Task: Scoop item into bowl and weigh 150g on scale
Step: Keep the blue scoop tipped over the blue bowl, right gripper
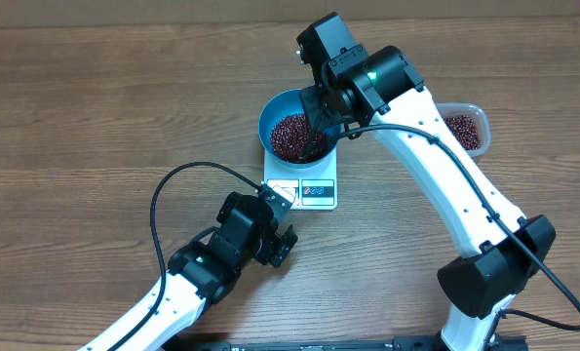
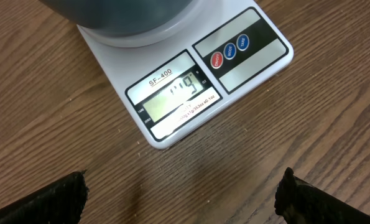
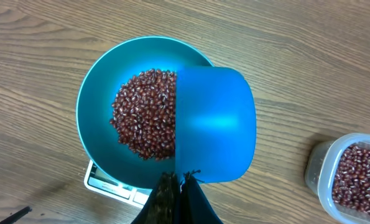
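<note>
Right hand pinches scoop over bowl; left hand spread.

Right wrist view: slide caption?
Right pincer holds blue scoop over teal bowl of beans on the scale.

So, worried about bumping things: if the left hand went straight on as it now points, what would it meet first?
Probably the table just short of the scale; depth is unclear, so the left hand might reach the scale's front edge instead.
</note>
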### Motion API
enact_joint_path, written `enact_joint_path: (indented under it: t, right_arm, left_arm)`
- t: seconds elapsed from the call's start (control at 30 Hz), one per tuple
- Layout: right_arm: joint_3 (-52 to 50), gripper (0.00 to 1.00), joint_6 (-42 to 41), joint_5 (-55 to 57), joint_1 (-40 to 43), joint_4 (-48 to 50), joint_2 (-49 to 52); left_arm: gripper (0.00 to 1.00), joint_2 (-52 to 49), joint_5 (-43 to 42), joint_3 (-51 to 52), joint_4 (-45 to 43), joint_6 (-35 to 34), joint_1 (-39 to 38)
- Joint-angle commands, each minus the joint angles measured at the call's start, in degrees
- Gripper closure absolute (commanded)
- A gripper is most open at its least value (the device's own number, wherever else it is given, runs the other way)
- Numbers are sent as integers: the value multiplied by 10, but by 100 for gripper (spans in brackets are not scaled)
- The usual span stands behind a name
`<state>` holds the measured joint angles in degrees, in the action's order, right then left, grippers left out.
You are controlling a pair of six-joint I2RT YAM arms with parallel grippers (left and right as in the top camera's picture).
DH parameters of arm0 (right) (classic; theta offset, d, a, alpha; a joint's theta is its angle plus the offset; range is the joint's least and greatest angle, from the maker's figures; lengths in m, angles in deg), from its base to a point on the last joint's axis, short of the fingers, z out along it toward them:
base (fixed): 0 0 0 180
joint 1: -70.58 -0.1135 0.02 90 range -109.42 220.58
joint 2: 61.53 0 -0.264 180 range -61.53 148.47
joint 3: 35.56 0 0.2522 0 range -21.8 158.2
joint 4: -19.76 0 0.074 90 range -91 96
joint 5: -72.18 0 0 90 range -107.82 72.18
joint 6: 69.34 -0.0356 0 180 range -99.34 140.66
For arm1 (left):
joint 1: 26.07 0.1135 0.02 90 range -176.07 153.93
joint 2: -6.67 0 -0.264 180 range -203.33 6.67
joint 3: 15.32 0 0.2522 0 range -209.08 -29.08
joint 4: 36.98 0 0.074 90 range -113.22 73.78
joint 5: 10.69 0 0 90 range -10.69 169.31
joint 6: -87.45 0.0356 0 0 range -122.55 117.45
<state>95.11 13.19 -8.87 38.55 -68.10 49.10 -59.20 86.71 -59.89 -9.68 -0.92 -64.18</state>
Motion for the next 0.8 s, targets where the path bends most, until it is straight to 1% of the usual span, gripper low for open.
enact_joint_path:
  t: [0.0,0.77]
  right_arm:
    - [21,96,-11,13,-4,5,-23]
    - [21,96,-11,15,-3,6,-23]
  left_arm:
    - [0,-1,7,-13,-1,-3,2]
    - [0,-1,7,-13,-1,-3,2]
